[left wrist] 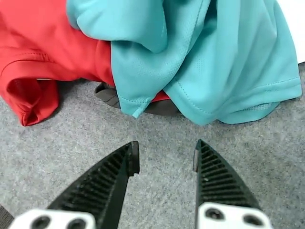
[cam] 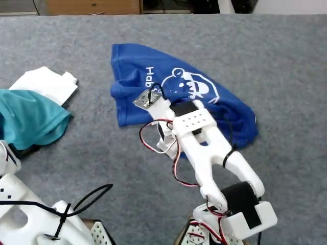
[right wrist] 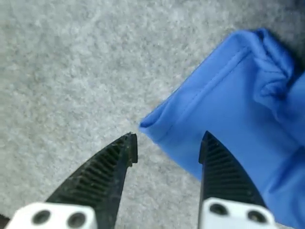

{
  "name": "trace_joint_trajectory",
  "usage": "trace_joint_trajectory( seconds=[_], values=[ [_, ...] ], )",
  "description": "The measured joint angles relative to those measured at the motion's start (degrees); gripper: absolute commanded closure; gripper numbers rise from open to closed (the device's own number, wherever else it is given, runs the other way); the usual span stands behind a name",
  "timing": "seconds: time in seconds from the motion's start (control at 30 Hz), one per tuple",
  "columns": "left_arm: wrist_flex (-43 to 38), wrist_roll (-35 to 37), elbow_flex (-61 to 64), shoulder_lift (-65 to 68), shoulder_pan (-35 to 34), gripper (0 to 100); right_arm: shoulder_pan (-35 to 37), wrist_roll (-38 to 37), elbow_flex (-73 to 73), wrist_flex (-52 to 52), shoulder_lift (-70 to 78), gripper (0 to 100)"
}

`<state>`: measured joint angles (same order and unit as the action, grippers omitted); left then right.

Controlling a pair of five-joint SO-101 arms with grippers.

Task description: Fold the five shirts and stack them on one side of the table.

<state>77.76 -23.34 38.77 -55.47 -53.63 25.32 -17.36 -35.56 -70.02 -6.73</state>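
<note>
Right claw (right wrist: pixel 167 149) hangs spread above a corner of the blue shirt (right wrist: pixel 228 105), mid-table (cam: pixel 286 61); a teal shirt (cam: pixel 30 120) lies at 9 o'clock. Closing here may pinch just 1 layer, dragging the shirt crooked.

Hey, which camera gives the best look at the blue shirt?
The high view: the blue shirt lies nearly whole, crumpled, white print up, partly under the right arm. The right wrist view gives one hemmed corner by the open right gripper. The left wrist view faces the teal shirt.
</note>
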Motion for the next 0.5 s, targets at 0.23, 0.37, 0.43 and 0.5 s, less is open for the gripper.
trace_joint_trajectory(
  seconds=[0.23,0.37,0.43,0.5],
  values=[
    [0.0,0.0,0.4,0.0,0.0,80,0.0,0.1,0.1,1.1,5.9,77.5],
    [0.0,0.0,0.4,0.0,0.0,80,0.0,0.1,3.5,1.2,11.0,77.6],
    [0.0,0.0,0.4,0.0,0.0,80,0.0,0.1,4.4,1.2,13.3,77.6],
    [0.0,0.0,0.4,0.0,0.0,80,0.0,0.2,5.5,1.1,15.1,77.7]
  ],
)
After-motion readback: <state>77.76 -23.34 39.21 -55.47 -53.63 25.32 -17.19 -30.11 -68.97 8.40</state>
